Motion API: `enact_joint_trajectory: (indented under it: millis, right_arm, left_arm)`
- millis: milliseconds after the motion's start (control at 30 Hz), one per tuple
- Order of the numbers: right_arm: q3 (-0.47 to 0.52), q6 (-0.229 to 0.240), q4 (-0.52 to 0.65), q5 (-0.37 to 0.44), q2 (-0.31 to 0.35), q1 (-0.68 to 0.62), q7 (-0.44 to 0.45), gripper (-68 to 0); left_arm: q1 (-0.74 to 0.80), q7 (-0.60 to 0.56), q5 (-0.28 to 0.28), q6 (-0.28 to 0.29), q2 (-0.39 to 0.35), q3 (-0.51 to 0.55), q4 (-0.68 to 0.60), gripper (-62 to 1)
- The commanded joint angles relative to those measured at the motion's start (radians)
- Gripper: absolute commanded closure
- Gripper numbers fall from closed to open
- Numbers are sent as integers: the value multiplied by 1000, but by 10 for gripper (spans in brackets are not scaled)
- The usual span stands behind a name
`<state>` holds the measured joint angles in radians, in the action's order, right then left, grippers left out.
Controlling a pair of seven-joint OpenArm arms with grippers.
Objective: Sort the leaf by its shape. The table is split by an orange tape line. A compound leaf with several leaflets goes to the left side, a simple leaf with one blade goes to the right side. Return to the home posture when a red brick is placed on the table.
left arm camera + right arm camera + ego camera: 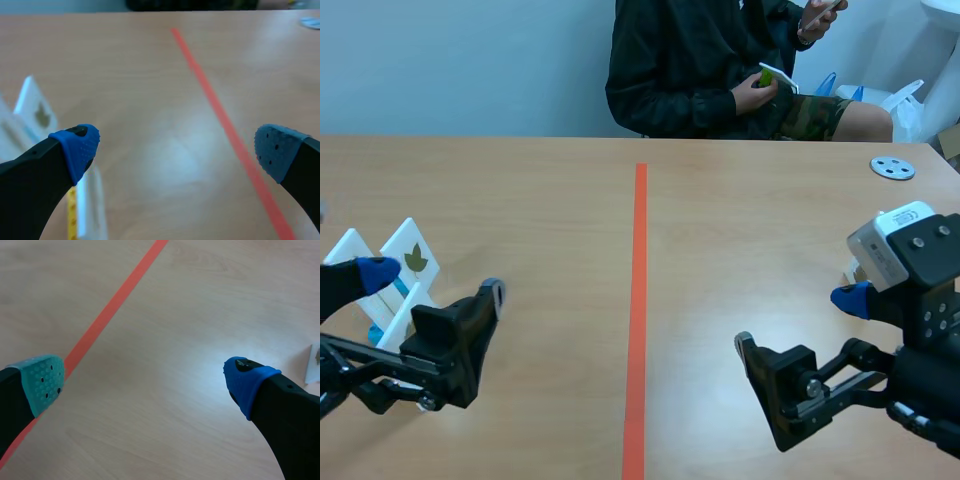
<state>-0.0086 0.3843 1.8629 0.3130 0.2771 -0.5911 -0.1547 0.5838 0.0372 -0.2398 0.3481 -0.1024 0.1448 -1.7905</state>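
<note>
Two grippers, left gripper (433,282) and right gripper (798,322), are held released, nothing grasped. One leaf card (412,257) is propped near the table's (720,200) left edge; a second card (775,75) is held by the person (700,60). Approach is probably best delayed until it is laid down.

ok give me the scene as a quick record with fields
tape line: orange, down the table's middle
leaf cards: white, standing on the left side
left gripper: open, empty, beside the leaf cards
right gripper: open, empty, right of the tape line
person: seated across, holding a card
grey disc: far right corner
</note>
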Motion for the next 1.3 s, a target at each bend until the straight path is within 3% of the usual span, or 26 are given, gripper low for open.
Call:
enact_joint_trajectory:
  millis: [0,67,133,367,533,633,833,1067,1267]
  right_arm:
    - [32,-3,22,4,11,12,23,-679]
    - [54,-3,22,6,11,12,23,-679]
    - [75,-3,22,9,11,12,23,-679]
    - [112,-3,22,39,11,6,20,-679]
    - [120,2,23,91,11,-13,10,-679]
    - [120,2,23,93,10,-23,11,-679]
    - [120,2,23,93,11,-24,19,-679]
    - [120,2,22,92,10,-24,30,-679]
    - [120,2,22,92,11,-24,30,-679]
  left_arm:
    - [1,5,-8,43,-2,-1,-25,-623]
    - [0,22,-11,111,-19,-13,-44,-623]
    - [0,26,-11,144,-43,-41,-49,-623]
    - [0,51,-10,148,-87,-172,-49,-623]
    - [-10,52,9,77,-87,-253,-49,-623]
    - [-22,69,51,34,-87,-278,-48,-623]
    - [-22,69,53,-73,-87,-280,-46,-623]
    - [-25,88,53,-94,-89,-277,-45,-623]
    - [-31,88,53,-96,-135,-265,-42,-623]
